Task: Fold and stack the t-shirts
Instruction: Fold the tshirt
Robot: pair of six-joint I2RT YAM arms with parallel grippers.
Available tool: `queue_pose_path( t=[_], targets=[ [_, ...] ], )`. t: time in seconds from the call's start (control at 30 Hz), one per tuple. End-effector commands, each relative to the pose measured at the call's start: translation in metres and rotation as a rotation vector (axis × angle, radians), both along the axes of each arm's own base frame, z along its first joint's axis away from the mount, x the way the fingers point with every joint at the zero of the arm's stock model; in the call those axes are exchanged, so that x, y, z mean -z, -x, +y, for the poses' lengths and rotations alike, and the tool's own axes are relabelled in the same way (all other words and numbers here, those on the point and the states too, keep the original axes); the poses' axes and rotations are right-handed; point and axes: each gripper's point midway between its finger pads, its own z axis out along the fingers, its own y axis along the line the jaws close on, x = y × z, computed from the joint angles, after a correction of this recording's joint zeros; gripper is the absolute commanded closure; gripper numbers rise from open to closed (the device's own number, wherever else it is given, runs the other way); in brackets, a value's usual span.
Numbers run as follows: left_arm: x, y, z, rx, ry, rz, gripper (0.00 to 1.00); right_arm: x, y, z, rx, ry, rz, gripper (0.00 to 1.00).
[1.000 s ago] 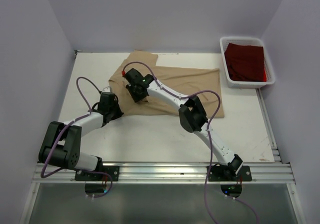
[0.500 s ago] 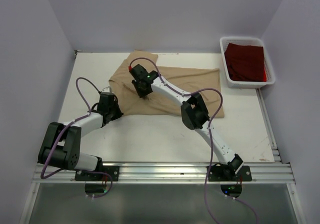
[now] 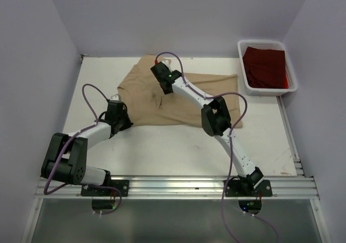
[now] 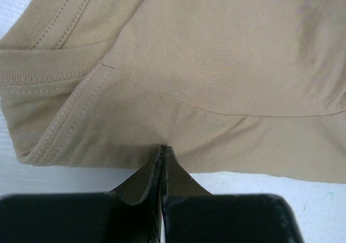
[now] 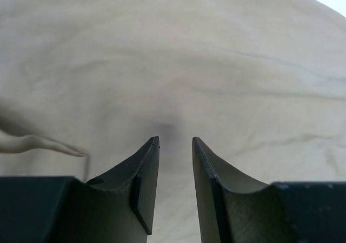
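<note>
Right gripper [image 5: 175,139], parted, has slid farther over the spread tan shirt [image 3: 189,99], left gripper [image 4: 163,147] closed at its hem; red shirt [image 3: 265,67] sits in its bin [image 3: 244,83], nothing stacked.

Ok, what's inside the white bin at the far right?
A folded dark red t-shirt fills most of the white bin. Anything beneath it, and most of the bin's floor, is covered from view.

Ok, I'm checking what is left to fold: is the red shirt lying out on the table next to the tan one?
No, the red shirt sits inside the white bin, apart from the tan shirt.
</note>
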Motion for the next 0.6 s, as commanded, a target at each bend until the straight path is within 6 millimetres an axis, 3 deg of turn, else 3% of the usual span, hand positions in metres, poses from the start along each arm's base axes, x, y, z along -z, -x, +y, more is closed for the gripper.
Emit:
queue_pose_path(
  t=[0.0,0.07,0.1,0.13,0.2,0.27,0.3,0.37,0.4,0.43,0.47,0.5,0.53,0.57],
  targets=[
    [0.005,0.009,0.011,-0.006,-0.043,0.032,1.0,-0.074,-0.011,-0.02,0.092,-0.012,-0.161,0.65],
    [0.001,0.006,0.01,-0.003,-0.039,0.029,1.0,-0.077,-0.005,-0.019,0.081,-0.029,-0.148,0.65],
    [-0.001,0.005,0.009,0.0,-0.037,0.027,1.0,-0.095,-0.002,-0.02,0.079,-0.057,-0.165,0.65],
    [-0.009,0.001,0.007,0.007,-0.03,0.014,1.0,-0.086,0.006,-0.025,0.081,-0.045,-0.137,0.65],
    [-0.02,-0.004,0.004,0.02,-0.019,-0.013,1.0,-0.095,0.014,-0.028,0.087,-0.078,-0.15,0.66],
    [-0.044,-0.015,-0.002,0.045,0.002,-0.075,1.0,-0.106,0.03,-0.041,0.092,-0.1,-0.16,0.66],
    [-0.063,-0.022,-0.006,0.062,0.021,-0.123,1.0,-0.111,0.045,-0.052,0.087,-0.101,-0.153,0.66],
    [-0.081,-0.03,-0.008,0.081,0.017,-0.175,1.0,-0.114,0.055,-0.066,0.114,-0.103,-0.161,0.65],
    [-0.099,-0.036,-0.013,0.102,0.035,-0.214,1.0,-0.104,0.065,-0.081,0.133,-0.074,-0.141,0.64],
    [-0.107,-0.04,-0.014,0.107,0.033,-0.233,1.0,-0.116,0.069,-0.095,0.158,-0.092,-0.158,0.64],
    [-0.114,-0.043,-0.013,0.104,0.03,-0.248,0.99,-0.118,0.073,-0.104,0.186,-0.106,-0.159,0.64],
    [-0.121,-0.047,-0.013,0.104,0.028,-0.263,0.98,-0.104,0.082,-0.12,0.211,-0.084,-0.13,0.64],
    [-0.131,-0.055,-0.014,0.102,0.028,-0.288,0.96,-0.103,0.082,-0.139,0.253,-0.09,-0.125,0.65],
    [-0.134,-0.059,-0.015,0.105,0.028,-0.291,0.94,-0.115,0.087,-0.15,0.286,-0.128,-0.142,0.65]
  ],
)
